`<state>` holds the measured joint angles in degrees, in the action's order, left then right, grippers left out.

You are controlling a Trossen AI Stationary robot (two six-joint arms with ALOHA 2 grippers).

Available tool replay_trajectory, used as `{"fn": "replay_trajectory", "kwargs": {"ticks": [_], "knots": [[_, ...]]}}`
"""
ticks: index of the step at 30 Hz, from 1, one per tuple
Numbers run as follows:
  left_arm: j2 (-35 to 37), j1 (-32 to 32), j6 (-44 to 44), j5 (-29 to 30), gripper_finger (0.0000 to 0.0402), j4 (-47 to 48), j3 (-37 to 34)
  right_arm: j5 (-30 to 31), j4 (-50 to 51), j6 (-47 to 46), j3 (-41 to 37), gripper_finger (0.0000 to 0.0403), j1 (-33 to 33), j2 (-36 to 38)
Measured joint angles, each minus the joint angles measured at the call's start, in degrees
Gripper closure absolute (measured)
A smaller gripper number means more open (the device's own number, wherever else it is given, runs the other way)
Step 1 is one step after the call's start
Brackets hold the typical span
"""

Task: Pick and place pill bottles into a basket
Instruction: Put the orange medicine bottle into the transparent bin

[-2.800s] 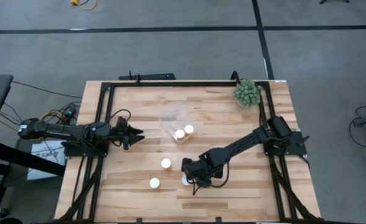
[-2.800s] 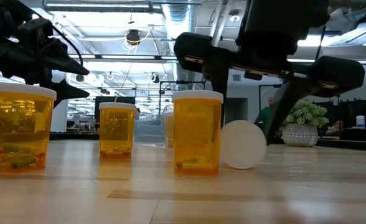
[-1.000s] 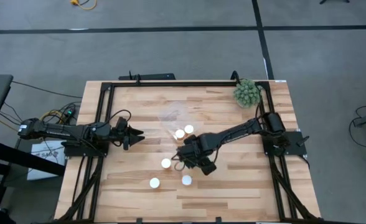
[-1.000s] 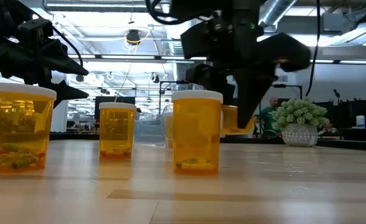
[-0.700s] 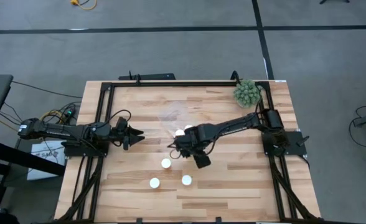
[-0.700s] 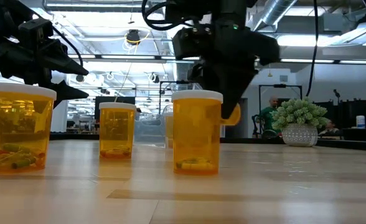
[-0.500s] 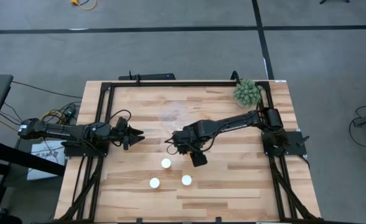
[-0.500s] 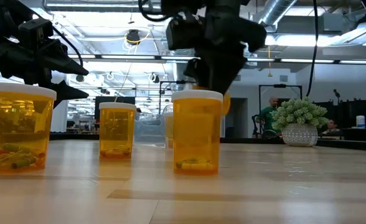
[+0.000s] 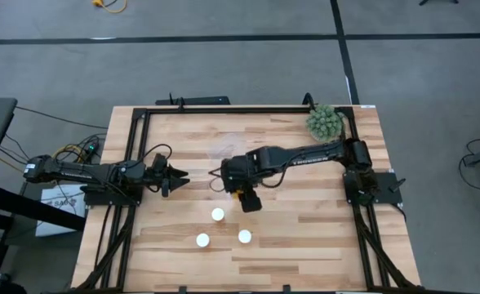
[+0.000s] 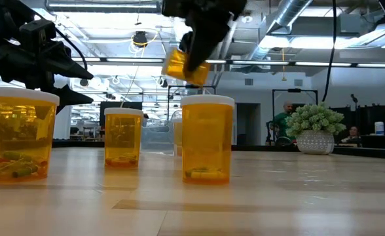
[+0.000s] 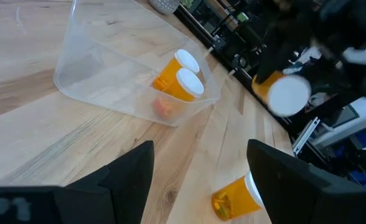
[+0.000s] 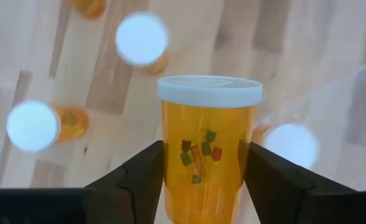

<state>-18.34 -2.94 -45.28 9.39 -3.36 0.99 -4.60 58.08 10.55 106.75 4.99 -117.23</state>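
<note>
My right gripper (image 9: 226, 175) is shut on one orange pill bottle (image 12: 208, 146) with a white cap and holds it in the air over the middle of the table, beside the clear basket (image 11: 117, 78). The bottle shows tilted and high up in the low view (image 10: 186, 65). Two bottles (image 11: 178, 79) lie in the basket. Three bottles (image 9: 217, 215) (image 9: 202, 240) (image 9: 244, 236) stand upright on their bases on the near part of the table. My left gripper (image 9: 177, 175) is open and empty at the table's left and points toward the basket. My right gripper pinches the bottle's orange body (image 12: 170, 168) between its two fingers (image 12: 133, 183), one on each side, below the white cap (image 12: 209, 90). The bottle is lifted clear of the table and tilted, and its cap end sticks out past the fingertips.
A green spiky plant ball (image 9: 323, 121) in a pot stands at the table's far right corner. A black frame (image 9: 224, 109) runs along the table's edges. Bare wood lies to the right of the standing bottles.
My right gripper, still shut on the bottle, has gone up and toward the table's far left, from beside the standing bottles to the basket. The bottle has risen well above the standing bottles and has turned from cap toward the low camera to showing its orange body tilted.
</note>
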Motion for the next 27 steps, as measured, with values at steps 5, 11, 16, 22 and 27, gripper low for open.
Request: {"fn": "replay_trajectory", "kwargs": {"ticks": [5, 11, 16, 22, 27], "knots": [[0.0, 0.0, 0.0, 0.0, 0.0155, 0.0, 0.0, 0.0, -0.3, -0.1, 4.7, 0.0212, -2.6, 0.0], [0.0, 0.0, 0.0, 0.0, 0.0155, 0.0, 0.0, 0.1, -4.0, -2.1, 9.1, 0.0221, -6.6, 0.0], [0.0, 0.0, 0.0, 0.0, 0.0155, 0.0, 0.0, 0.0, -9.1, -6.2, 9.6, 0.0212, -10.3, 0.0], [0.0, 0.0, 0.0, 0.0, 0.0155, 0.0, 0.0, -0.3, -11.2, -7.5, 9.6, 0.0216, -13.5, 0.0], [0.0, 0.0, 0.0, 0.0, 0.0155, 0.0, 0.0, -0.7, -12.1, -7.1, 9.6, 0.0223, -15.8, 0.0]]}}
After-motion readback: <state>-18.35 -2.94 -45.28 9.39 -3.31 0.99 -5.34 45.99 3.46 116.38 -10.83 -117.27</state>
